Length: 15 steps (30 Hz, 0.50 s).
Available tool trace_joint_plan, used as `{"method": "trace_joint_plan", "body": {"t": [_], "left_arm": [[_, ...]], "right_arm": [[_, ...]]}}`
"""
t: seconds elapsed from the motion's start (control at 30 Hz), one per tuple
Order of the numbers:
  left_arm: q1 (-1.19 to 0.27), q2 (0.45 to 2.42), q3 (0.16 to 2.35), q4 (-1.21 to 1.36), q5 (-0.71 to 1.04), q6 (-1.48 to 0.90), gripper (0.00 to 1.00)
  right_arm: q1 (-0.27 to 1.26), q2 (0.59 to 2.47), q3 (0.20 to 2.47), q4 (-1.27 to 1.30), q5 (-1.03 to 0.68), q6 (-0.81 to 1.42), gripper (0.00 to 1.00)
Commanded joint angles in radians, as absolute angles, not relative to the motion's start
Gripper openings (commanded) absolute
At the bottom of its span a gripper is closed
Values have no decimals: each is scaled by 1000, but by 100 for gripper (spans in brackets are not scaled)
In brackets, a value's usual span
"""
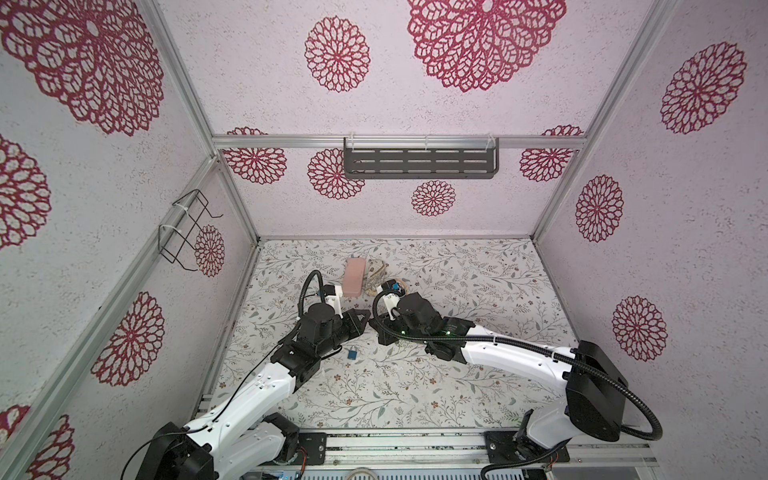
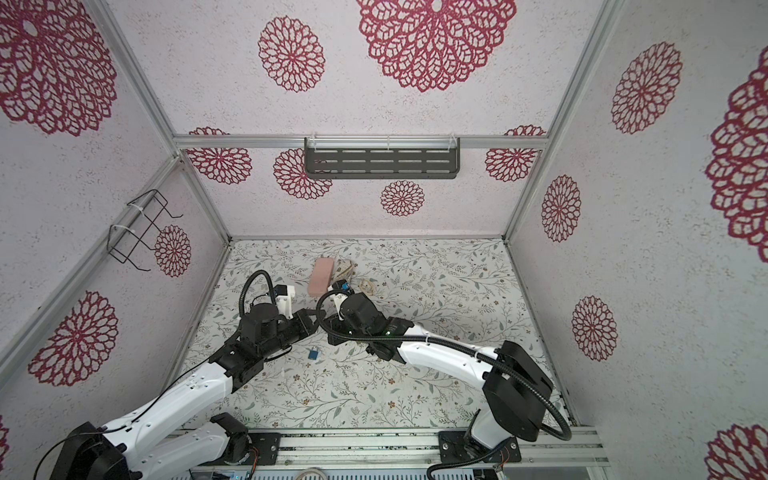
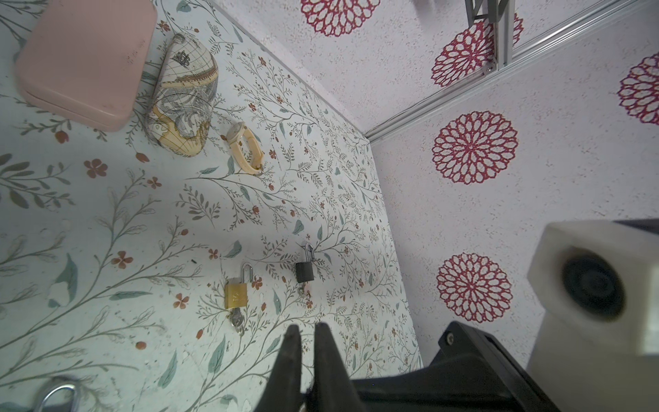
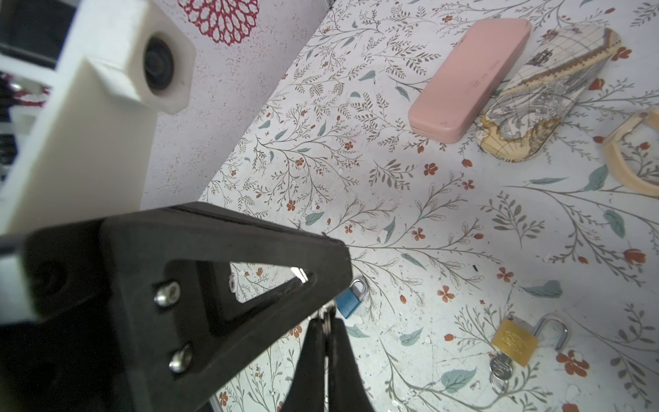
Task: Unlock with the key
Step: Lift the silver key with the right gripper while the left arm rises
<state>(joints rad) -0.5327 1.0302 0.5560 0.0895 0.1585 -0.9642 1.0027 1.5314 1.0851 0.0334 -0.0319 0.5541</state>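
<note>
- Right gripper (image 4: 326, 324) closed on key ring (image 4: 325, 316).
- Left gripper (image 3: 308, 330) slightly open, closing, tip just beside the right's; any hold cannot be told.
- Blue padlock (image 4: 351, 299) lies on table (image 4: 463, 221) near both grippers, shackle shut.

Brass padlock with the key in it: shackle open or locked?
Open. In the right wrist view the brass padlock has its steel shackle swung out beside the body, one leg free.
</note>
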Motion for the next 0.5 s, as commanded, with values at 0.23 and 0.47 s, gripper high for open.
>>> {"method": "trace_joint_plan", "body": {"t": [0.23, 0.47], "left_arm": [[-539, 1002, 531, 121, 136, -945, 0], [-537, 986, 535, 129, 123, -903, 0]], "right_arm": [[994, 1533, 1108, 60, -34, 563, 0], [993, 1508, 1106, 51, -21, 552, 10]]}}
